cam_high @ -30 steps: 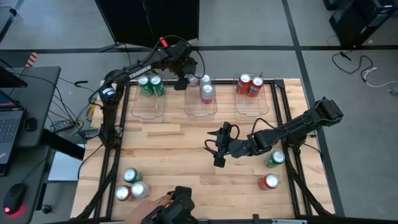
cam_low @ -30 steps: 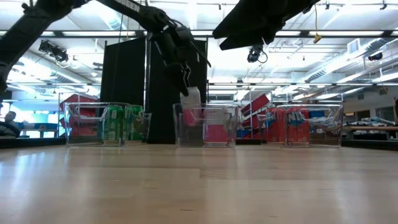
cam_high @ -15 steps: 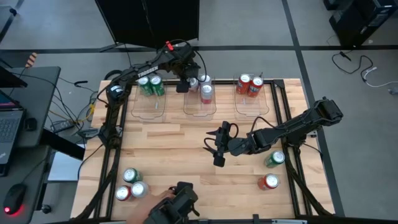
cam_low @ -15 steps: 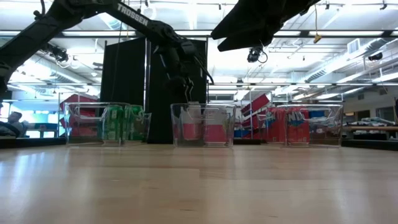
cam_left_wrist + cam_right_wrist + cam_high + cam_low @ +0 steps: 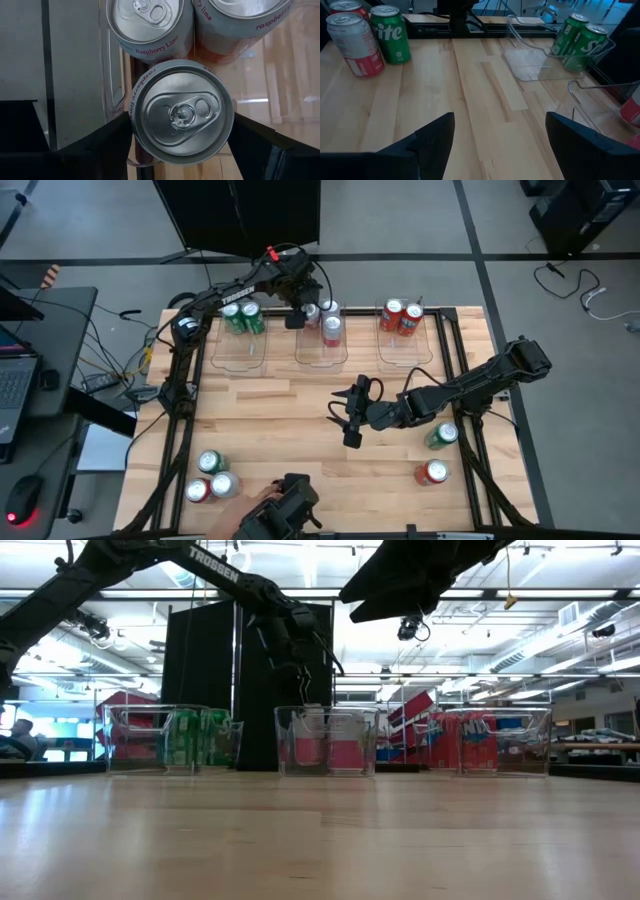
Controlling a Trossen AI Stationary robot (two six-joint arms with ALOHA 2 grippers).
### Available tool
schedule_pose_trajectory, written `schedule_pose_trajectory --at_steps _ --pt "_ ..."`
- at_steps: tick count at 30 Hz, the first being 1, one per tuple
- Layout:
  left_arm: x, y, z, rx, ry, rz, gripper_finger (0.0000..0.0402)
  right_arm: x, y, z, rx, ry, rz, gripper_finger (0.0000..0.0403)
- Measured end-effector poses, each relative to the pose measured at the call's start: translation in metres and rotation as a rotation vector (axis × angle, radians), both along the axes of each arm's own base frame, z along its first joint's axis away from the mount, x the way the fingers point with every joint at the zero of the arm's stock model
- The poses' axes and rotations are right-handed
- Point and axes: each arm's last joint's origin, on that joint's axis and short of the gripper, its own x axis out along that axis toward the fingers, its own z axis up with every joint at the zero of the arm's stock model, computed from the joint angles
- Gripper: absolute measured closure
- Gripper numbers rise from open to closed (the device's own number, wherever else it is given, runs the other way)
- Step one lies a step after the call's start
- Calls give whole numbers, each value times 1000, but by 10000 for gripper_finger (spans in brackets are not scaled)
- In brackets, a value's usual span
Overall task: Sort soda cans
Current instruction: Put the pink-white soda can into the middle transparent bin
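Hovering over mid bin [image 5: 322, 352] at top centre of high view: left gripper [image 5: 295, 317], fingers spread, a silver-white can [image 5: 182, 111] standing between them but not clamped; gaps show either side of can in left wrist view. Two more silver-white/pink cans [image 5: 331, 320] beside it in same bin, all upright.

Sitting mid-frame over bare table [image 5: 270, 415]: right gripper [image 5: 350, 412], fingers apart, nothing between.

Upper-left bin [image 5: 238, 348]: two green cans [image 5: 242, 317], upright, touching. Upper-right bin [image 5: 405, 345]: two red cans [image 5: 400, 316], side by side.

Loose on table: lower-left cluster [image 5: 210, 477] w/ one green, one red, one silver-white, close together. Lower right: a green can [image 5: 442, 435] partly under right arm, a red can [image 5: 433, 472] just below it in frame.

Bottom centre of high view: a person's hand [image 5: 250, 506] at table edge, next to a dark device [image 5: 290, 505]; what it is, can't tell.
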Motion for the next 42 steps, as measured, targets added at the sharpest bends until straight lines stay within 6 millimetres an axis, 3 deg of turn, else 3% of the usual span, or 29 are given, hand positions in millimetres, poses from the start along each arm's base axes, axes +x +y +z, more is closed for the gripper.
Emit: schedule_pose_trajectory --at_steps 20,28,42 --pt "0 6 -15 -100 -9 43 115 1 0 1 8 -17 -1 105" --pt "2 5 -15 -48 23 86 90 1 0 2 9 -20 -1 98" --pt "7 9 18 59 -14 116 81 1 0 2 11 -24 -1 80"
